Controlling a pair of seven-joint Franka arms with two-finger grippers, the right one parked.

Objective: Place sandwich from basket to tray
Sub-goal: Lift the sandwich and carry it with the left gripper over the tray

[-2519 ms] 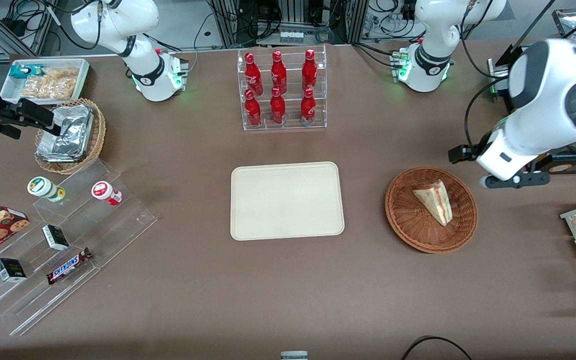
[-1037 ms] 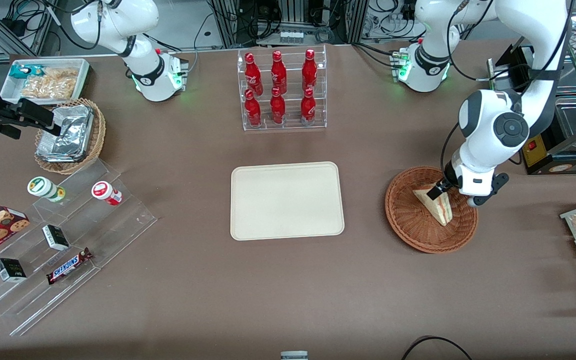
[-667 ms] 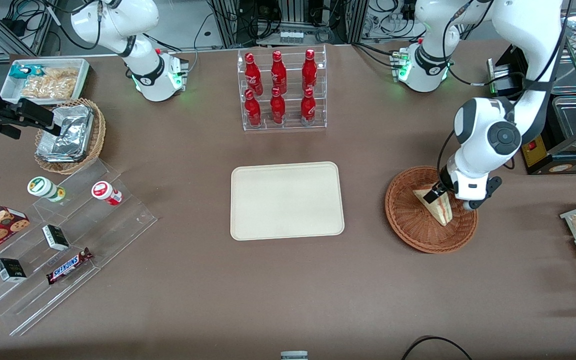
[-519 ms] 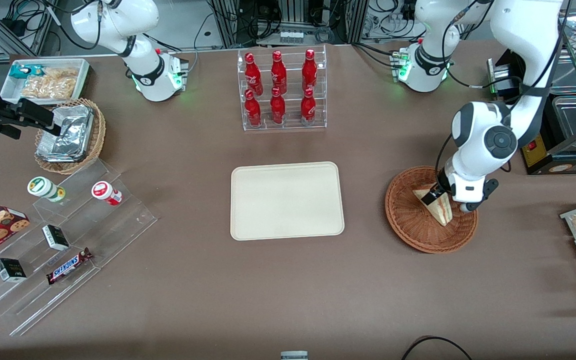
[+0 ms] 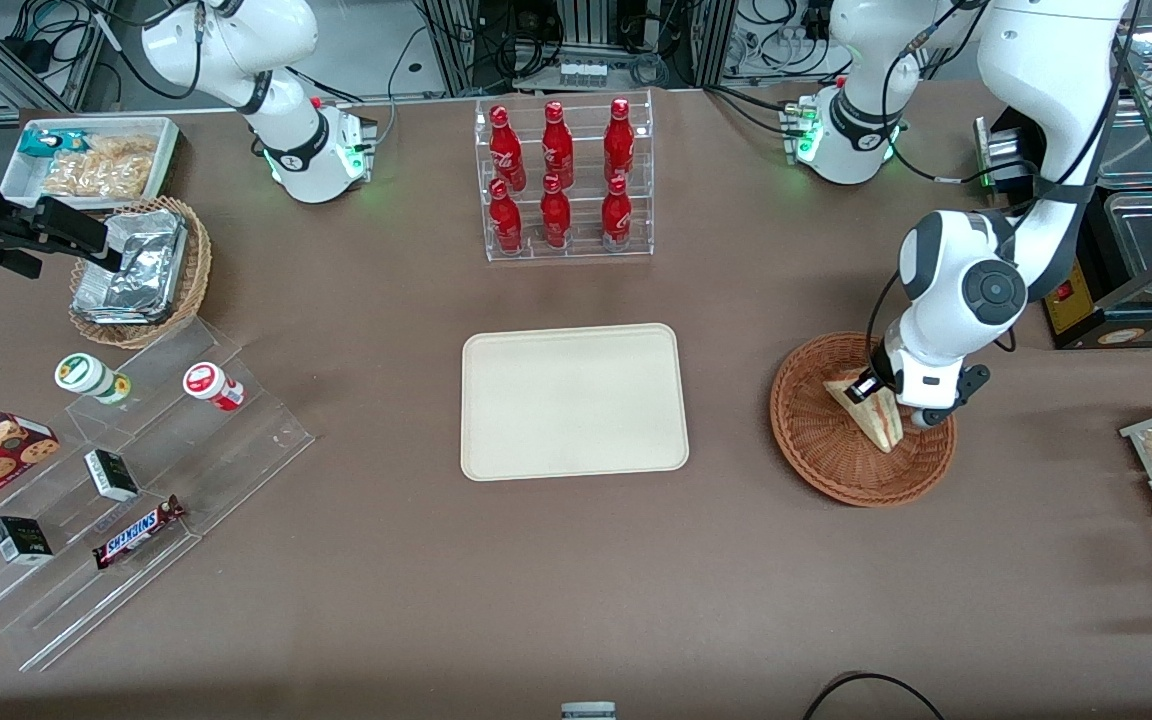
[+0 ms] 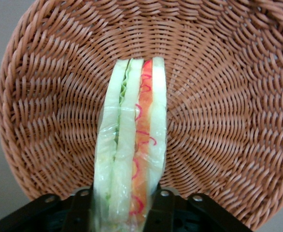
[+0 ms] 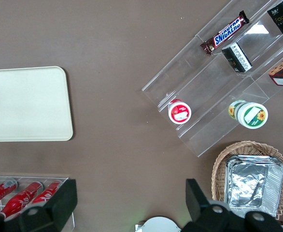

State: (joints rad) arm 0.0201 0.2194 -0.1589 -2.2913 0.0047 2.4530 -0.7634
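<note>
White Franka arm with dark joints

Its glossy white shells carry round black joint caps, a black cable loops beside the wrist, green lights glow at the base, and the gripper [image 5: 872, 389] has black fingers [image 6: 163, 212].

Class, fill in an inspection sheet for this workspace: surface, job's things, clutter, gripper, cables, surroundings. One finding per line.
Surface: brown table.
Job's things: sandwich lies in basket; tray bare.
Clutter: red bottles in rack, foil packs, Snickers bar, snack bin.
Gripper: gripper down in the basket, fingers astride the sandwich's end.
Cables: black cable at the table's near edge.
Surroundings: equipment racks and wiring.
</note>
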